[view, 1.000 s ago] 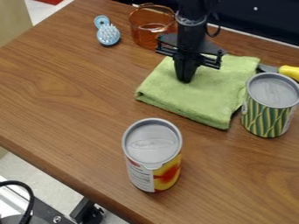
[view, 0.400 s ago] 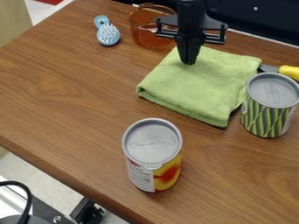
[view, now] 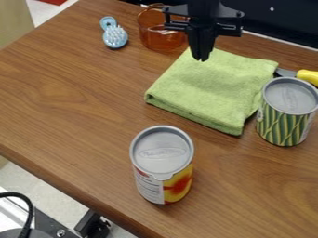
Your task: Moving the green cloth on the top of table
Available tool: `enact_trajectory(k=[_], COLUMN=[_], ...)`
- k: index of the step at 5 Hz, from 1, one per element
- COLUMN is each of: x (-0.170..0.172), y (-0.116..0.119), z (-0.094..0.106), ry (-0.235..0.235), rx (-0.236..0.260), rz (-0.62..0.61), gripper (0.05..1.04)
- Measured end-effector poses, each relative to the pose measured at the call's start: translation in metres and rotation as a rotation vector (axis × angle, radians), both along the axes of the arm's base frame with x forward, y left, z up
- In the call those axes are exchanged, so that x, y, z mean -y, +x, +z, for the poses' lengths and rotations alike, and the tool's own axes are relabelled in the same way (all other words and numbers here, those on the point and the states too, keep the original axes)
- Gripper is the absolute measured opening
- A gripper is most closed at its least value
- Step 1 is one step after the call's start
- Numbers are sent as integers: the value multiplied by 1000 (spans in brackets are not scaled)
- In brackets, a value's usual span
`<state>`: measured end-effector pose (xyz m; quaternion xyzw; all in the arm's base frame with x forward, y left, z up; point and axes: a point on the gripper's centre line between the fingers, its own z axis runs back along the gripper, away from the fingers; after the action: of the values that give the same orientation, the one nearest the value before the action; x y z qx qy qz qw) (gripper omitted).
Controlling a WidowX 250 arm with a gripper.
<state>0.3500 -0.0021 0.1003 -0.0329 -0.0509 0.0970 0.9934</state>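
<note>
- The wood-grained worktop (view: 74, 102) carried everything I had to work with, leaving the cloth a flat surface to be shifted across.
- The green cloth (view: 211, 93), my task's object, lay folded into a thick, flat pad near the worktop's far edge. I took the folding as useful: a compact pad should drag or lift more neatly than a loose sheet.
- My black gripper (view: 201, 60) pointed down at the pad's far-left corner, its fingers drawn together with no cloth between them. I judged that position fit for nudging or a fresh pinch; contact with the fabric I could not confirm.
- An orange see-through container (view: 160, 39) stood upright by the far edge, just beside that corner, so a push that way risked knocking it.
- The red-and-yellow can (view: 162, 172) stood upright towards the near edge. Its wrap had a white panel of small print and its grey lid a raised oval mark.
- The green-patterned can (view: 286, 116) stood upright just beside the pad's right side, limiting room there; its lid was also embossed.
- A blue brush (view: 115, 37) lay bristles up towards the far-left corner, well apart from the pad.
- A yellow-handled tool (view: 308, 76) lay beyond the green-patterned can, near the far edge.
</note>
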Motion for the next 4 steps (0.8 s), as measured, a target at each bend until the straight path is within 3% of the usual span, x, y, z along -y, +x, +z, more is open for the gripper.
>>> enact_trajectory(k=[2, 4], x=[-17, -72], y=[-13, -44], z=[19, 16], ry=[-9, 42], rx=[28, 38], rz=[11, 83], gripper=[53, 53])
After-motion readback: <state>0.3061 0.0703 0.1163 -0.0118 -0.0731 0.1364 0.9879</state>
